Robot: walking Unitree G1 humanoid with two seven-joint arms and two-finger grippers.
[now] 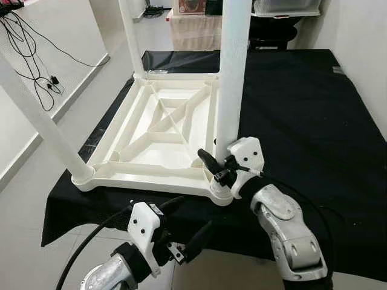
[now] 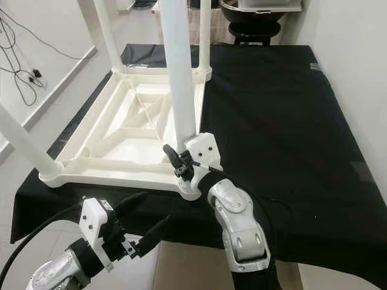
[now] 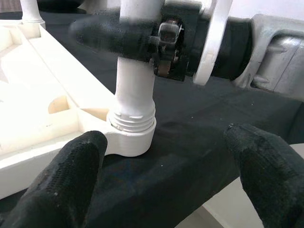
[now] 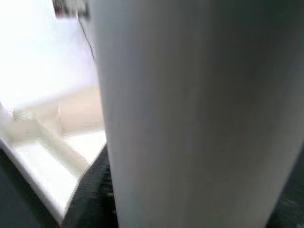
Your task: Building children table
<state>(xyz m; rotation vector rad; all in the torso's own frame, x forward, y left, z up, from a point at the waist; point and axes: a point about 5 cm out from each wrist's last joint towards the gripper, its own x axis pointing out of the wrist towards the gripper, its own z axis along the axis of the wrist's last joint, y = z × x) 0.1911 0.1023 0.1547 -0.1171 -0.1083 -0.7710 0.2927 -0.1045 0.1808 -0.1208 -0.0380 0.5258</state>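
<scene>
Sitting upside down on a black cloth is the white plastic kids' table top, ribbed underside facing up, taking up the centre-left of the head views. At far left there's pale floor with a tangle of black cables in the upper left corner. A white leg slants up from the near-left corner socket toward the left edge of the frame, and more legs stand at the back corners.

Lower left of centre, the left gripper hovers off the cloth's front edge, just below the table's near rim. Its two black fingers are spread wide with nothing between them, pointing toward the near-right corner.

Right of centre, the near-right leg stands upright in its corner socket; the left wrist view shows threaded rings right where the leg meets the socket. The right gripper is clamped around that leg low down, just above the socket, one black finger visible on the leg's left side. The right wrist view is mostly that white leg up close, blurry.

Far right is just the black cloth and a pale wall.
</scene>
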